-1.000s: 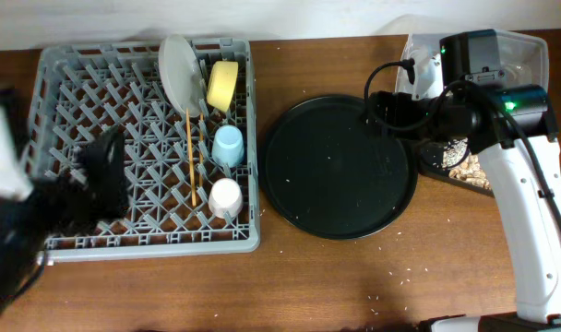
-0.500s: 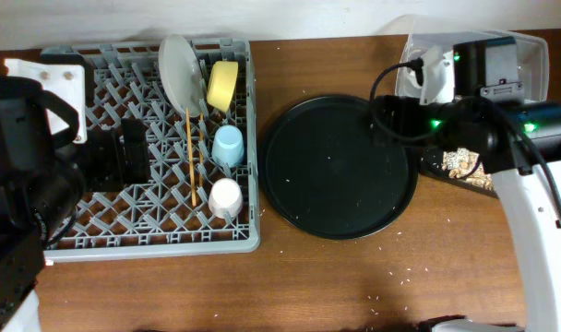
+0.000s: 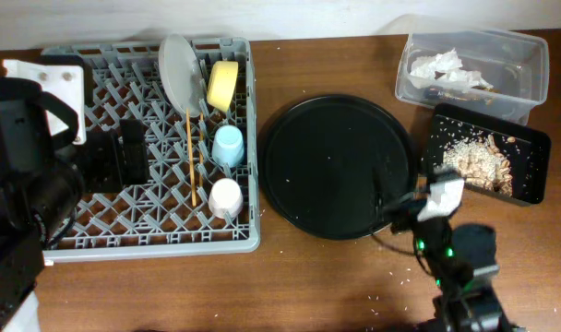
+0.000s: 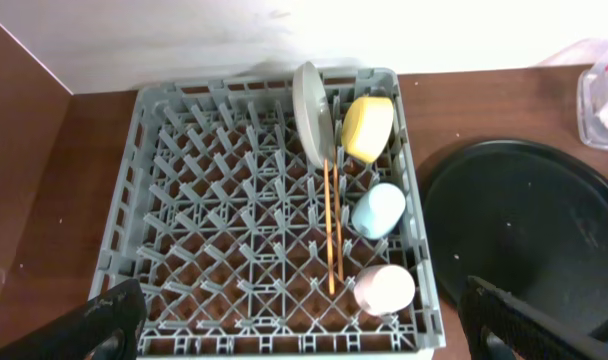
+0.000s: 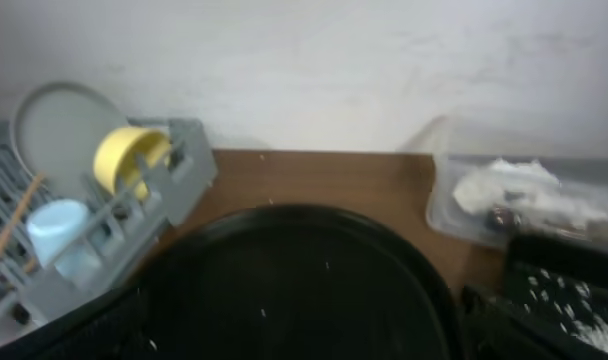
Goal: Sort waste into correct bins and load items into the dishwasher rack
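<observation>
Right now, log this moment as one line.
rack: plate, yellow bowl, blue cup, pink cup, chopsticks; clear tub: napkins; black rectangular tray: food scraps; left tool open; right tool open

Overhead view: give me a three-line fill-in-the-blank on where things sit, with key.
In the dishwasher rack, the cup nearest the yellow bowl is light ____. The napkins lie in the ____ tub. The food scraps lie in the rectangular ____ tray.
Missing: blue; clear; black.
</observation>
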`<action>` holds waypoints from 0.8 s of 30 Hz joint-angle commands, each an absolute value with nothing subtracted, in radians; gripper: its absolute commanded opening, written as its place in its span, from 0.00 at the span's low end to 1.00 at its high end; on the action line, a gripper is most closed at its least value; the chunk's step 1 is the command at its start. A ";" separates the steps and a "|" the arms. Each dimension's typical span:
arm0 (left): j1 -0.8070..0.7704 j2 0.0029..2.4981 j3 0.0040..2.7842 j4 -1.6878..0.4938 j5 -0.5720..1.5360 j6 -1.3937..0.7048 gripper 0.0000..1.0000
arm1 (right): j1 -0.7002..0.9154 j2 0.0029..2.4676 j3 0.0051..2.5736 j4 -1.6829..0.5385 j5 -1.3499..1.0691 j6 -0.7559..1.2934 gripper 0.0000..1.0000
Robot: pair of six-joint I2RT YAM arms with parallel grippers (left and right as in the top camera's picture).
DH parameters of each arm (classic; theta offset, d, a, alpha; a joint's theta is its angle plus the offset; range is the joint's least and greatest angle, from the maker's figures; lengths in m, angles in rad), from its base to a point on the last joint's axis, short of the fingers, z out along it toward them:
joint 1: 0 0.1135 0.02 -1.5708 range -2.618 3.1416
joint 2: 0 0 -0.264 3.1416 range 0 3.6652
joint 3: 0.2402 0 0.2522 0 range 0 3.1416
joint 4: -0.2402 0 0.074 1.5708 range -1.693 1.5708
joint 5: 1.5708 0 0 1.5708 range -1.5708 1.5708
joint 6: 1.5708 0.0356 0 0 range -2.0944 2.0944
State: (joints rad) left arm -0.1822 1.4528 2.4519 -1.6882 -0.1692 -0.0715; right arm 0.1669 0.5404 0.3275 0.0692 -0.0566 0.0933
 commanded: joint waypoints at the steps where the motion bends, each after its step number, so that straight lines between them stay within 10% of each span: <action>1: -0.181 1.447 2.454 -1.687 -0.177 -0.059 0.99 | 0.135 0.363 0.160 0.088 -0.036 0.078 0.99; 24: -0.181 1.447 2.454 -1.687 -0.177 -0.059 0.99 | 0.131 0.006 0.006 -0.075 -0.044 0.052 0.98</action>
